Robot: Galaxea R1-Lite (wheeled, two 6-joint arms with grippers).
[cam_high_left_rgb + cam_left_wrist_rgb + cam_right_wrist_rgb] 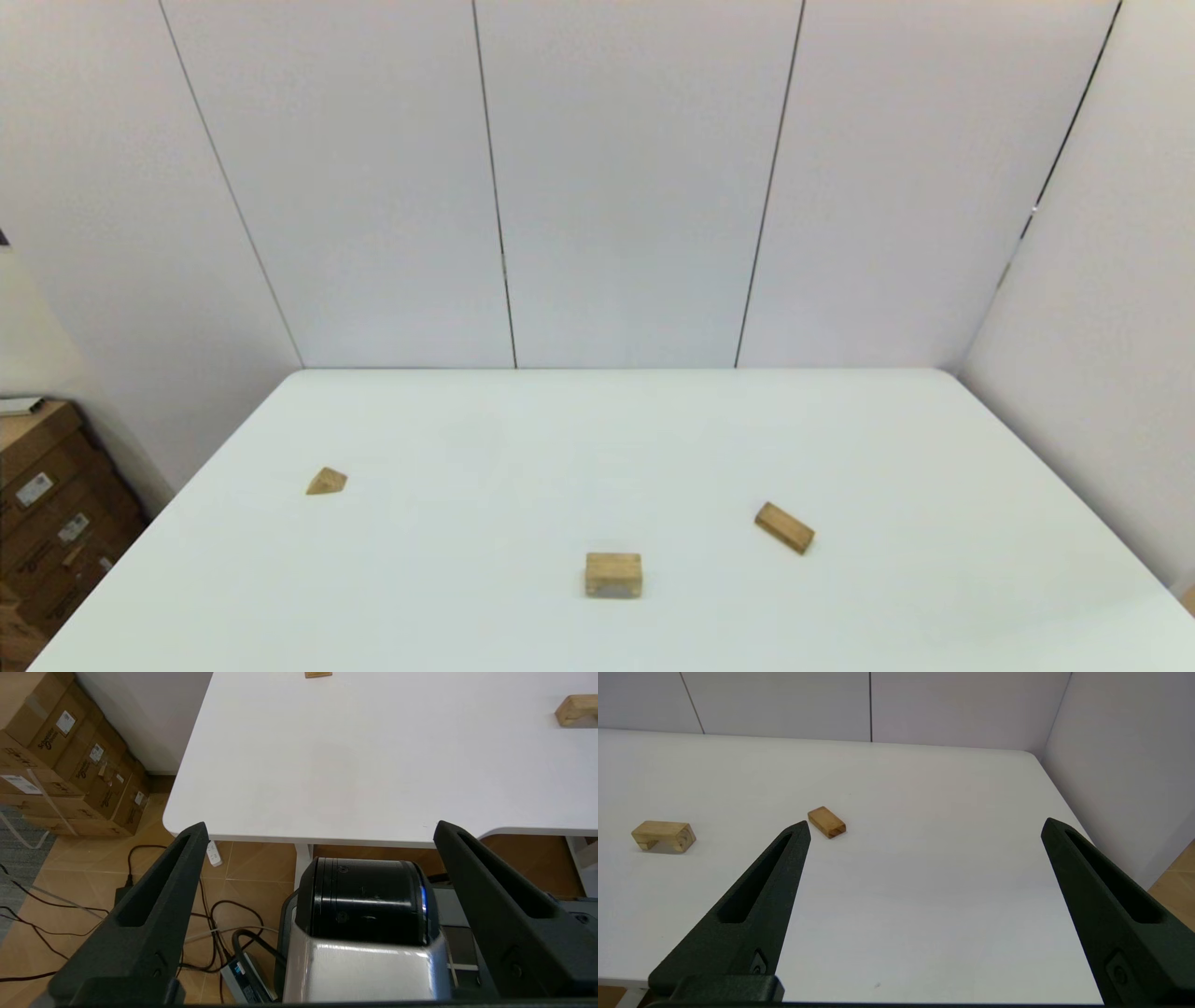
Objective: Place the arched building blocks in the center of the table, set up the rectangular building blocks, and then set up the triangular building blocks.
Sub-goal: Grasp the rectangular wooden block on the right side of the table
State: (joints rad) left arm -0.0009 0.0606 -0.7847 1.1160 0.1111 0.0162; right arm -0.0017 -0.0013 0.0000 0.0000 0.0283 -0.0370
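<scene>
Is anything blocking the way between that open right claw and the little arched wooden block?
Nothing visible does. The right gripper is open above the table's near right side, and only bare tabletop separates it from the arched block. The flat rectangular block lies apart, farther back, off that line.

Both arms out of head view. Left wrist view: arch block cut by the edge; triangle cut to a sliver. Right wrist view: table cut along the near side. Cardboard boxes partly cropped.
</scene>
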